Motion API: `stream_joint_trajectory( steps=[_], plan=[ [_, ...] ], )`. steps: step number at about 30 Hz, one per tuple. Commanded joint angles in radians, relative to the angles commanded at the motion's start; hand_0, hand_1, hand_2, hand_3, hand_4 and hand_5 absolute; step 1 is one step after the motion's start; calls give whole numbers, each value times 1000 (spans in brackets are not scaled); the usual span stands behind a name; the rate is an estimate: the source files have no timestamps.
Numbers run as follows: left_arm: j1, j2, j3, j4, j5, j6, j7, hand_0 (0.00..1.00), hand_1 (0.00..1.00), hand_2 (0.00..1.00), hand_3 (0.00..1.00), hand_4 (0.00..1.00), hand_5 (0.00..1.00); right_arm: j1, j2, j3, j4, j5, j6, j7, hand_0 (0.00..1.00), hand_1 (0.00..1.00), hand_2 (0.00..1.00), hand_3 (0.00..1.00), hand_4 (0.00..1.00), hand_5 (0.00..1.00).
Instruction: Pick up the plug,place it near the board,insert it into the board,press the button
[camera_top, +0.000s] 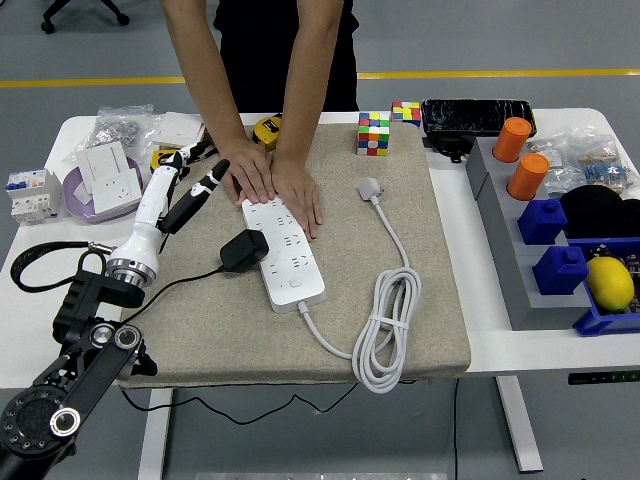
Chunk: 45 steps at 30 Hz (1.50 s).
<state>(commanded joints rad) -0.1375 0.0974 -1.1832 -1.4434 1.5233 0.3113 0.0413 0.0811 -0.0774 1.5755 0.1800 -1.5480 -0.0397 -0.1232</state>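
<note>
Bright even overhead light, soft shadows, sharp focus

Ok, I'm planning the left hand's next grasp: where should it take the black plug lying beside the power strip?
Grip the black plug across its blocky body, coming from above and from the left. It lies on the mat against the power strip's left edge, so the right side is blocked, and its cord trails left. The left hand hovers open nearby.

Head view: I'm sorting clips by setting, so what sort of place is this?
Probably a robotics lab or workshop: a white table on a grey floor with a yellow line, cluttered with tape measures, wall sockets and parts bins.
</note>
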Motion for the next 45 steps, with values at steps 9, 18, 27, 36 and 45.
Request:
stream_joint_trajectory(
  steps=[9, 18, 27, 36, 45],
  plan=[
    [109, 19, 26, -78, 78, -156, 123, 998, 998, 998, 993, 998, 998, 2, 0, -6, 0, 5, 0, 2, 831, 722, 719, 762, 998, 987],
    [123, 36, 54, -86, 146, -176, 127, 998, 998, 998, 992, 998, 998, -1, -2, -2, 0, -3, 0, 0, 831, 722, 719, 762, 998, 985],
    [105, 44, 115, -79, 181, -193, 135, 998, 998, 998, 984, 998, 998, -3, -1, -8, 0, -1, 0, 0, 831, 722, 719, 762, 998, 983],
    [58, 40, 157, -57, 207, -194, 130, 998, 998, 998, 974, 998, 998, -2, -3, -12, 0, 1, 0, 0, 831, 722, 719, 762, 998, 981],
    [20, 48, 179, -71, 271, -197, 143, 998, 998, 998, 972, 998, 998, 0, -4, -8, 0, 0, -1, -1, 831, 723, 719, 762, 998, 982]
  ],
)
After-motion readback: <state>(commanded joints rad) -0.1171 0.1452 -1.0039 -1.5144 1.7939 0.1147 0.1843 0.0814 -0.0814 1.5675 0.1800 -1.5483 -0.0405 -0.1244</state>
